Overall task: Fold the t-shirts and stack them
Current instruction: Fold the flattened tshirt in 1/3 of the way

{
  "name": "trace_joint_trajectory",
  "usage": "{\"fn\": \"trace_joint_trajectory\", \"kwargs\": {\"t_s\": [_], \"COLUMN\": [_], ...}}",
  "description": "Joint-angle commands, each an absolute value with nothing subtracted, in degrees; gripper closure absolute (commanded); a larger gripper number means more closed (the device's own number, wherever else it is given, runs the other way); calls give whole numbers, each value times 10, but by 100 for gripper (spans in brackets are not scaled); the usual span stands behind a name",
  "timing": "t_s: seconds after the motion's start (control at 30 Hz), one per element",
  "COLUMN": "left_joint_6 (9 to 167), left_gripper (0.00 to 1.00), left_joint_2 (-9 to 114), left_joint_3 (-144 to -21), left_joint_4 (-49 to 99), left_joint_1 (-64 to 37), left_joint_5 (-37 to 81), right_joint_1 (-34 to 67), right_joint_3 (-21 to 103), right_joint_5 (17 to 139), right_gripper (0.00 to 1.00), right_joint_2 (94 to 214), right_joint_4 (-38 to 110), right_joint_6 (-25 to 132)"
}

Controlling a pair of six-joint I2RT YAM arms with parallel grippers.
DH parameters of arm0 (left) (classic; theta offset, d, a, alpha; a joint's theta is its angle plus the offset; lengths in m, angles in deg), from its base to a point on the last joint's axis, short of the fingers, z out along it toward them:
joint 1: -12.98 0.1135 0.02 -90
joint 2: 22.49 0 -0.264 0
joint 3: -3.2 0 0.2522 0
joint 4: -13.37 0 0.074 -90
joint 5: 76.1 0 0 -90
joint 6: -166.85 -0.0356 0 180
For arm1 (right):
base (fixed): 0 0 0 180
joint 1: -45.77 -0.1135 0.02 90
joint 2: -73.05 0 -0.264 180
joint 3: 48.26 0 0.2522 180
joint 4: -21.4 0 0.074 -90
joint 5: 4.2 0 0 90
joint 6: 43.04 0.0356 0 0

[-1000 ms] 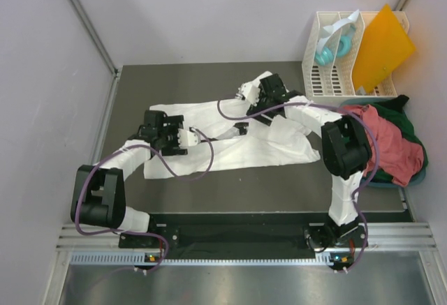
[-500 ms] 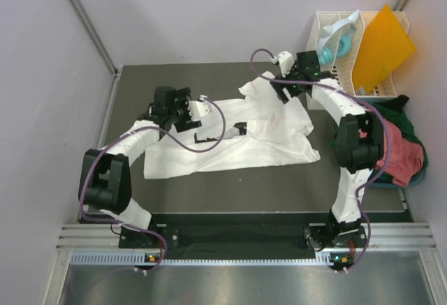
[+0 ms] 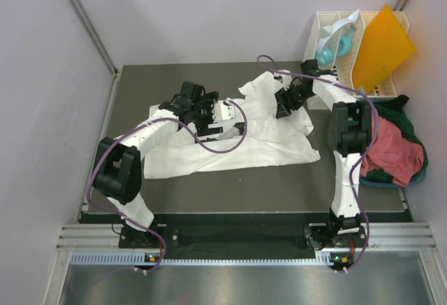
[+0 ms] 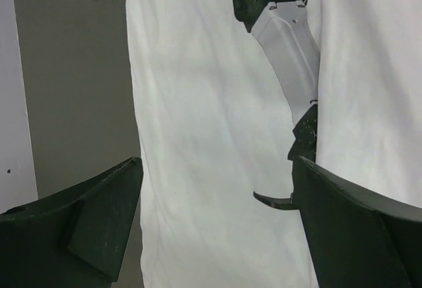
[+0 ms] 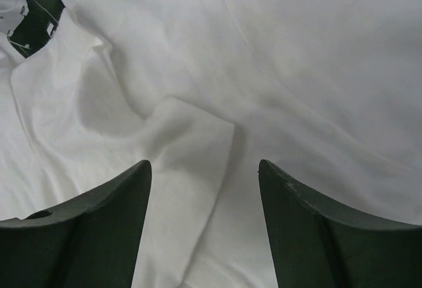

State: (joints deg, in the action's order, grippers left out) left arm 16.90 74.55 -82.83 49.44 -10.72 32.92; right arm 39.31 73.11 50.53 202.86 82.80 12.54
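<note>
White t-shirt [image 3: 258, 148] lies spread across the middle of the table [image 3: 209, 193], long axis left to right. It's wrinkled, bunched at the far right, and not yet folded. Salmon-red shirt [image 3: 391, 148] and dark green shirt [image 3: 404, 108] are heaped at the right edge, well apart from both claws.

Left gripper [image 3: 222, 115] hovers over the white shirt's far side, left of middle. Its jaws are wide apart with nothing between them. Right gripper [image 3: 285, 102] is over the bunched far right part, jaws also apart, no cloth pinched that I can see.

My read: the step in hand is laying out and first-folding the white one; the stack isn't begun. The next move probably needs each claw to drop onto a shirt edge and clench on one layer. Then both carry together so the fold lands square. Risk: the right side grabs doubled cloth at the crease.

View differences:
- Right wrist: right gripper [image 5: 203, 169] sits over a turned-over flap [image 5: 191, 136] with a crisp corner. The top view shows only a lump there.
- Left wrist: left gripper [image 4: 216, 169] straddles flat cloth, with the shirt's edge just beside one finger and bare table beyond. From the top, the arm covers this.
- Only the top view shows the heap, the white rack [image 3: 328, 75] and the orange sheet [image 3: 380, 47] at far right.
</note>
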Motion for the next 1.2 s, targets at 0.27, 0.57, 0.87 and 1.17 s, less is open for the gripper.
{"fn": "trace_joint_trajectory", "kwargs": {"t_s": [0.27,0.57,0.87,1.17], "left_joint_6": [130,111,101,97], "left_gripper": [1,1,1,1], "left_joint_2": [687,657,651,658], "left_joint_3": [-806,-786,-776,-767], "left_joint_4": [517,516,510,495], "left_joint_1": [-123,-126,-131,-133], "left_joint_5": [312,304,305,309], "right_joint_1": [402,402,401,400], "right_joint_3": [810,820,818,798], "right_joint_5": [425,426,445,488], "right_gripper": [39,44,90,100], "right_joint_2": [2078,2098,2092,2052], "right_joint_4": [856,846,836,825], "right_joint_6": [116,130,137,115]}}
